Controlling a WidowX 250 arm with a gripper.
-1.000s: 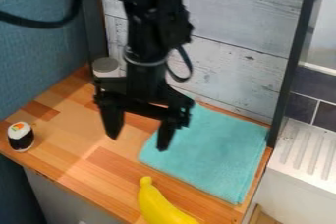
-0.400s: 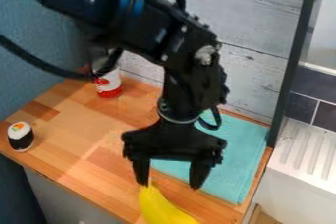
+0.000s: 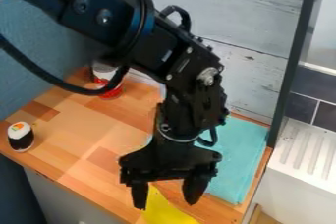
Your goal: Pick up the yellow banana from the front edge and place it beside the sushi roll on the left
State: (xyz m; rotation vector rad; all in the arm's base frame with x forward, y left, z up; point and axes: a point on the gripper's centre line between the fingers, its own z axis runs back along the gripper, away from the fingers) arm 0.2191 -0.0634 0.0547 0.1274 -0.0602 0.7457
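Note:
The black gripper (image 3: 162,202) hangs low over the front part of the wooden counter, its two fingers pointing down and spread apart. Directly below and behind the fingers lies a yellow banana (image 3: 164,212), its upper end hidden by the gripper. A folded teal cloth (image 3: 238,156) lies flat to the right of the gripper, partly covered by the arm. At the counter's left edge stands a sushi roll (image 3: 20,137) with a white top and dark wrap.
A red and white can (image 3: 110,90) stands at the back left, partly behind the arm's cable. Wooden counter (image 3: 72,144) runs between sushi and gripper. A dark post (image 3: 287,70) rises on the right, beside a white ridged sink drainer (image 3: 305,152).
The gripper has come forward and down from above the counter's middle to the banana, staying open. The can behind the arm has come into fuller view. The banana, cloth and sushi have not moved.

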